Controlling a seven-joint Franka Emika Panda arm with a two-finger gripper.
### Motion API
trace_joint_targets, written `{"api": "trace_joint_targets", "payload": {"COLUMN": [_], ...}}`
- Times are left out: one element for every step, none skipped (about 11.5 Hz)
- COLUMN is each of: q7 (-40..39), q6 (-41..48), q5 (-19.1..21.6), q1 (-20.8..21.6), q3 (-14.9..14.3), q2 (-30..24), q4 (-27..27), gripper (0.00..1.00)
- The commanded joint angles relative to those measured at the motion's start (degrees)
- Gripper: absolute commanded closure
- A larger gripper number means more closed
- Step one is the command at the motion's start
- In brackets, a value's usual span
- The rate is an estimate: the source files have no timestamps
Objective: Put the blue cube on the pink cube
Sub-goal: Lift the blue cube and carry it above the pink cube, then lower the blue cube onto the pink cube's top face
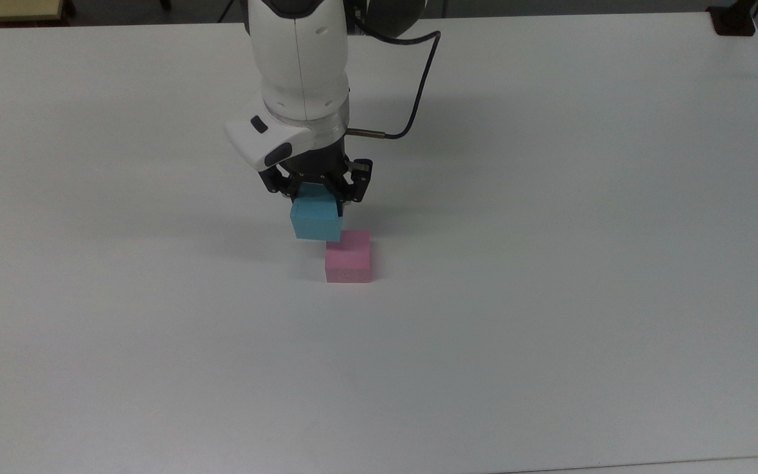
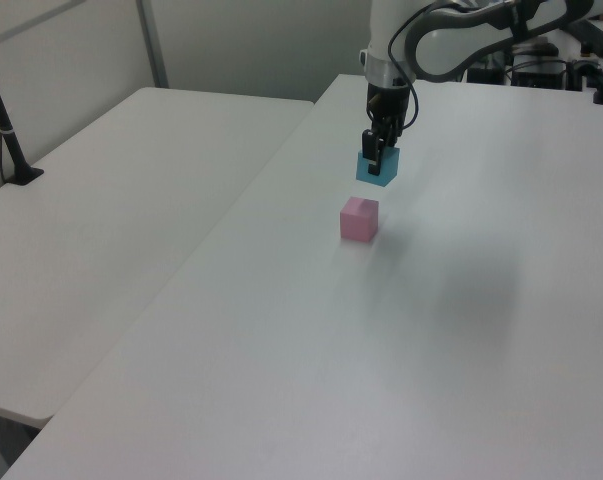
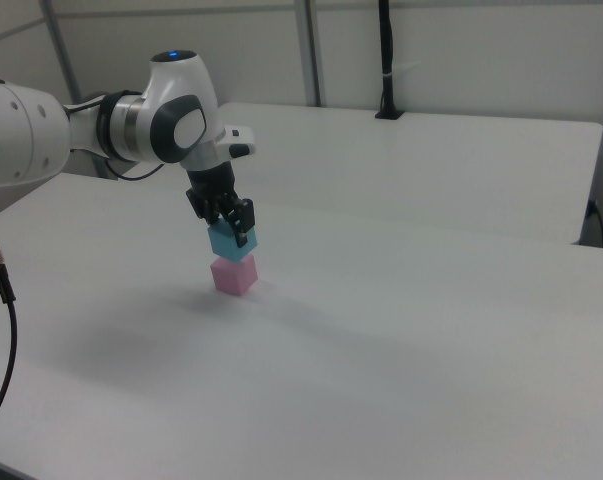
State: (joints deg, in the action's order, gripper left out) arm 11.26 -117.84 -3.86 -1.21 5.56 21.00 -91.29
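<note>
Gripper [image 1: 316, 191], at upper centre of the top view, clamped on the blue cube [image 1: 316, 220], held above the table [image 1: 550, 263]. Pink cube [image 1: 349, 258] just below and right, partly overlapped; not yet aligned.

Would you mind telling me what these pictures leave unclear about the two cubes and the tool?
- Blue cube: its top is covered by the tool in the top view.
- Pink cube: in the top view the blue cube hides its upper-left corner.
- Gap between the cubes: in the right view the blue cube appears to sit on the pink cube; whether it is centred overhead cannot be told.
</note>
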Motion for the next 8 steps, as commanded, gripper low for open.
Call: {"api": "trace_joint_targets", "payload": {"q7": [1.3,1.3,1.4,1.3,1.4,1.4,1.4,1.6], "q6": [-1.1,-1.2,-1.2,-1.3,-1.3,-1.3,-1.3,-2.9], "q5": [-1.8,-3.1,-3.2,-3.2,-3.2,-3.2,-3.3,-3.2], "q1": [1.9,2.2,2.5,2.6,3.0,3.2,3.9,4.0], "q3": [-0.5,-0.5,-0.5,-0.5,-0.5,-0.5,-0.5,-0.5], "q2": [3.3,3.6,4.3,4.8,5.1,5.1,5.5,5.9], "q4": [3.6,3.6,3.6,3.6,3.7,3.7,3.7,3.7], "gripper": [0.46,0.45,0.45,0.44,0.44,0.43,0.43,0.42]}}
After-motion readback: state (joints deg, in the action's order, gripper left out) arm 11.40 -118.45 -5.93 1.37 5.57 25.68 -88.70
